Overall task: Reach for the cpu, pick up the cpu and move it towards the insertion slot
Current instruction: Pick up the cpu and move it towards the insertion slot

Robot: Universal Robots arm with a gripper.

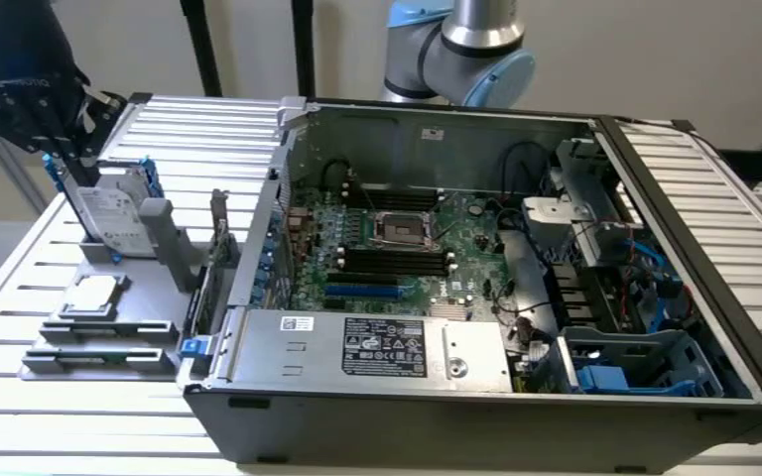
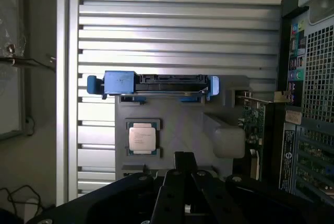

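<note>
Currently gripper sits apart from cpu seated in grey holder, shut; best centre over chip, descend square, grip opp. edges w/o tilt.

Print on power-supply label illegible.

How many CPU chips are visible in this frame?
1. The cpu lies flat in the grey holder beside the open computer case, at the exterior view's left. The insertion slot looks empty.
</note>
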